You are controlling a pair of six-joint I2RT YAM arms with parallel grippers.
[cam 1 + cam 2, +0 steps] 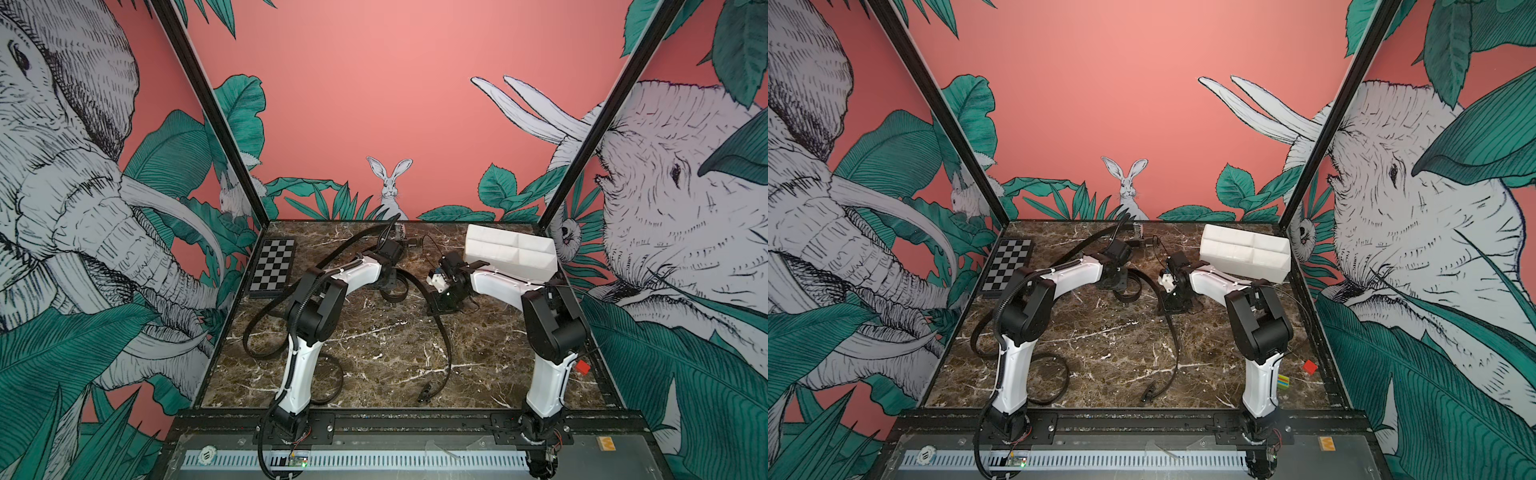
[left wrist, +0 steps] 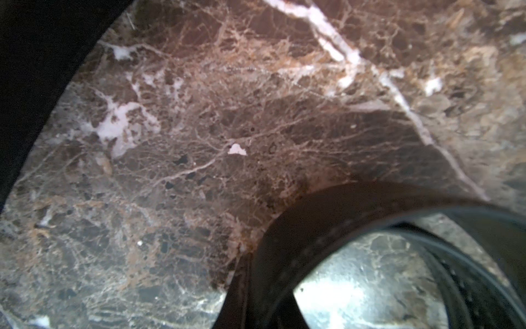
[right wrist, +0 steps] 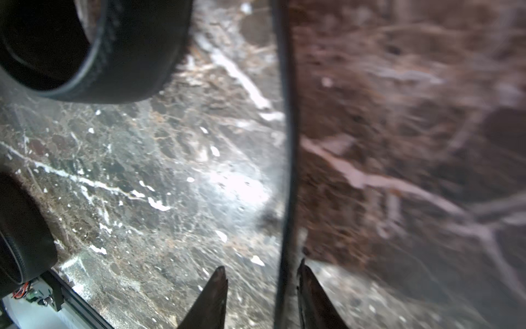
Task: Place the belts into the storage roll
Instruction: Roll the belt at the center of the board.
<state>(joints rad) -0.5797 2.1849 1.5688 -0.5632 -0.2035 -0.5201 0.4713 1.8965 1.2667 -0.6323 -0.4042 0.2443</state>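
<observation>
Right gripper [image 3: 262, 265] cropped — belt [image 3: 291, 159] blurred

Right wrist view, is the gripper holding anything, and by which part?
Nothing gripped: the right gripper stands open, a belt running edge-on between the jaws.

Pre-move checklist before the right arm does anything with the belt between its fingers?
1. Right gripper open: ok, jaws apart.
2. Belt lined up between the jaws: ok, running on edge.
3. Left gripper grip on coil: cannot tell, jaws hidden.
4. Storage roll compartments free: ok, no belt inside.
5. Belt tail under control: not ok, buckle end lies loose, away from both grippers.
</observation>
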